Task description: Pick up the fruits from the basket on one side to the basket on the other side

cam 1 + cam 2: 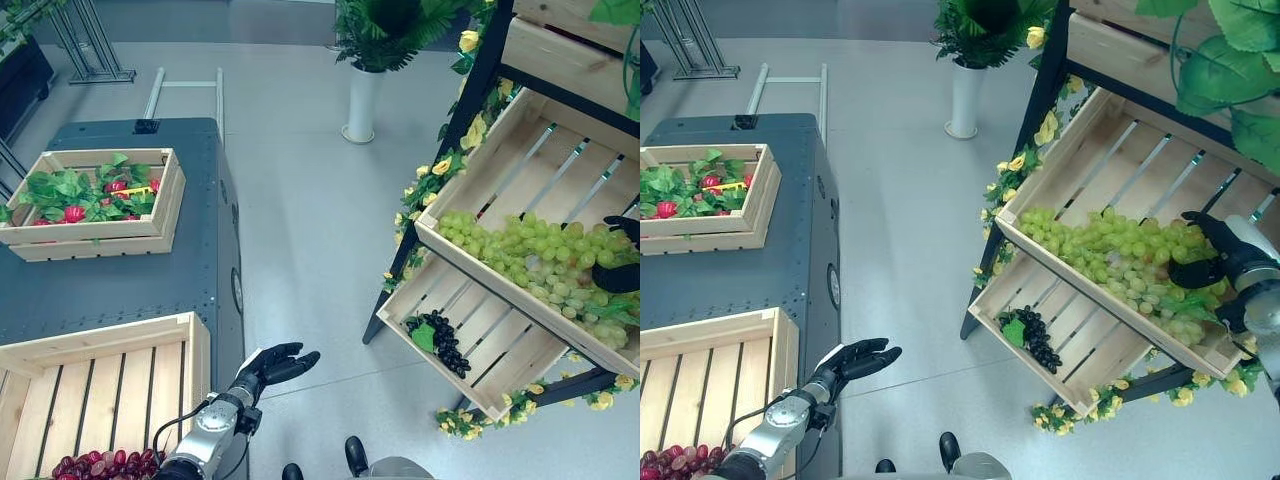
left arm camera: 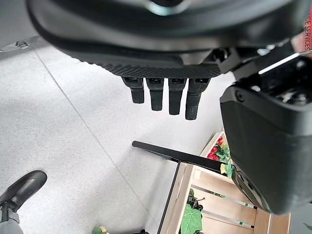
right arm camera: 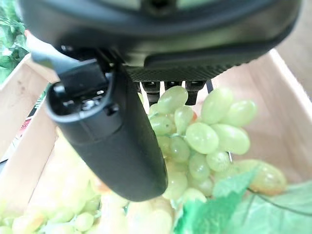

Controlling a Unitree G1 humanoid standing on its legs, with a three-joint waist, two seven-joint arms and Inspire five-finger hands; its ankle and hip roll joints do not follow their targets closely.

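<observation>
A heap of green grapes (image 1: 1100, 250) lies in the upper slanted wooden crate (image 1: 1110, 150) of the shelf on the right. My right hand (image 1: 1220, 255) rests on the heap's right end, open, with fingers on one side of a bunch (image 3: 195, 131) and the thumb (image 3: 112, 126) on the other. A dark grape bunch (image 1: 1035, 338) sits in the lower slanted crate (image 1: 1080, 345). The near crate (image 1: 100, 380) on the grey table holds red grapes (image 1: 100, 465) at its front edge. My left hand (image 1: 270, 368) hovers open over the floor beside that crate, holding nothing.
A second crate (image 1: 90, 195) with green leaves and red fruits stands further back on the grey table (image 1: 150, 290). A white vase (image 1: 362, 100) with a plant stands on the floor behind. Yellow flowers trim the shelf's dark frame (image 1: 470, 100). Bare floor lies between table and shelf.
</observation>
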